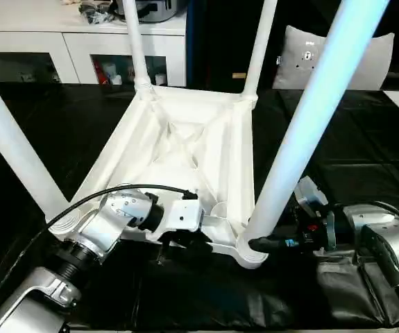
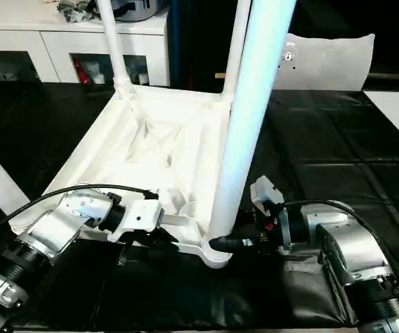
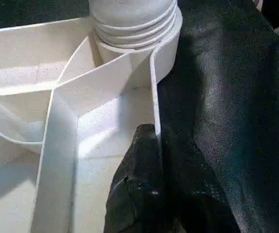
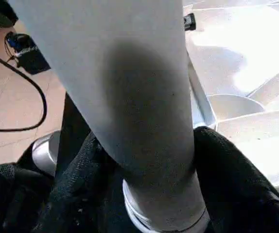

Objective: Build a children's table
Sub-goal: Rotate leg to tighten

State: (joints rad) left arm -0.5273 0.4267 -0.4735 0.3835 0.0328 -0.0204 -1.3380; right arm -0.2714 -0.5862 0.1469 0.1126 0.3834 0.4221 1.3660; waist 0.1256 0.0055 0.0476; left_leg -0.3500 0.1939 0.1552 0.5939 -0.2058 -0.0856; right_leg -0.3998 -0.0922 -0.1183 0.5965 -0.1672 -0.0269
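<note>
Tabletop (image 1: 185,139): white plastic, lying upside down on black sheet (image 1: 366,152) covering the counter, X-ribbed underside facing up. Centre of head view, slightly toward 11 o'clock.

Legs: four white tubes standing in the corner sockets. Far-left leg (image 1: 135,41) at 11 o'clock; far-right leg (image 1: 258,48) at 1 o'clock; near-left leg (image 1: 12,146) at 9 o'clock, leaning outward; near-right leg (image 1: 310,118) at 3 o'clock, largest in view, foot seated in near-right corner socket (image 1: 251,253) at 5 o'clock.

Left gripper (image 1: 178,239): at 6 o'clock, at near edge of tabletop. Fingers (image 3: 144,194) narrow, pinched on the thin upright rim wall (image 3: 155,97), one finger inside the rim, one outside against the sheet. Ringed base of a leg visible in its socket just beyond the pinch.

Right gripper (image 2: 220,244): at 4 o'clock, reaching level toward base of near-right leg. Fingers (image 4: 226,179) spread either side of the tube just above the socket, both sitting close against its surface; firm clamping cannot be confirmed.

Background: white cabinet (image 1: 81,48) with glass doors at 11 o'clock; grey cushion (image 1: 324,55) at 1 o'clock, behind near-right leg.
</note>
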